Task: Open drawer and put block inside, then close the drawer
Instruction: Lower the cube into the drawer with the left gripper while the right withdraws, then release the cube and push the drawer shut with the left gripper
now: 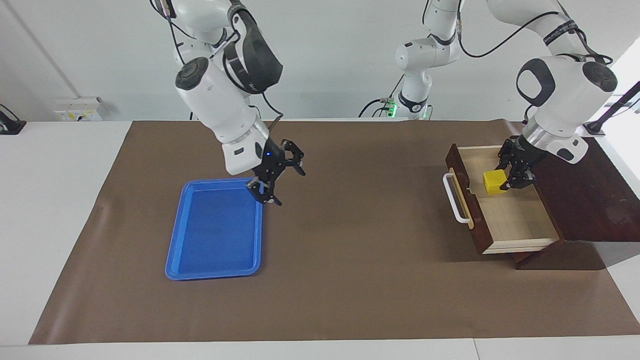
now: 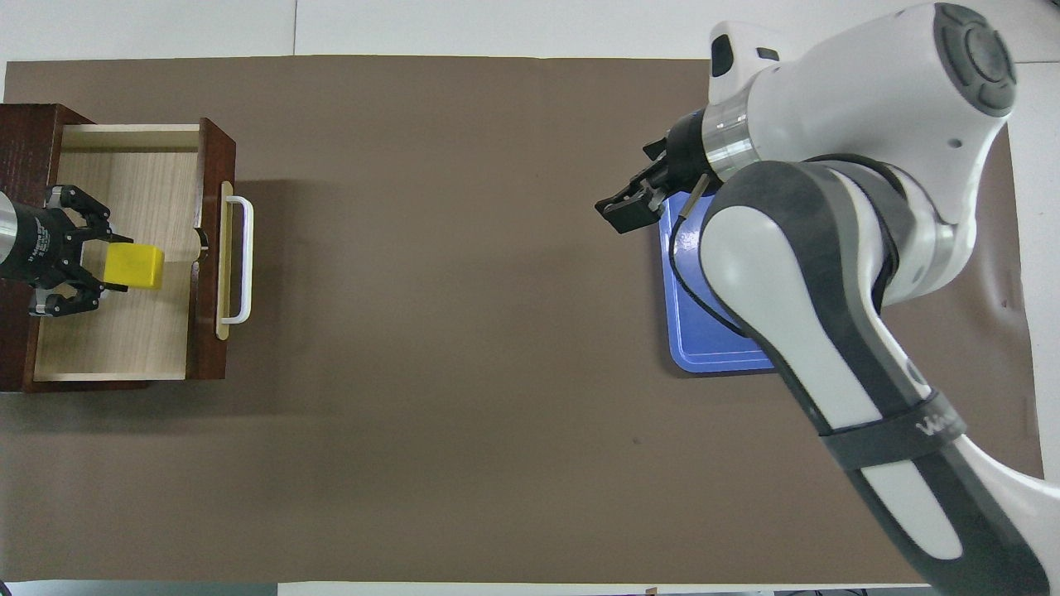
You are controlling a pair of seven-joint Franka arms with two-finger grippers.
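Yellow block (image 1: 494, 181), one only, is clamped in the left gripper (image 1: 511, 181) inside the one open drawer (image 1: 515, 220), low over its pale floor. Judgement: lower until the block rests flat, clear of the walls, then release before pushing the white handle (image 1: 454, 199). Right gripper (image 1: 263, 192), claw apart, hangs over the single blue tray's (image 1: 210, 260) edge.

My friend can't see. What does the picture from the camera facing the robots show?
The left gripper holds a yellow block over the inside of an open wooden drawer at the left arm's end of the table. The right gripper, open and empty, hangs over the edge of a blue tray.
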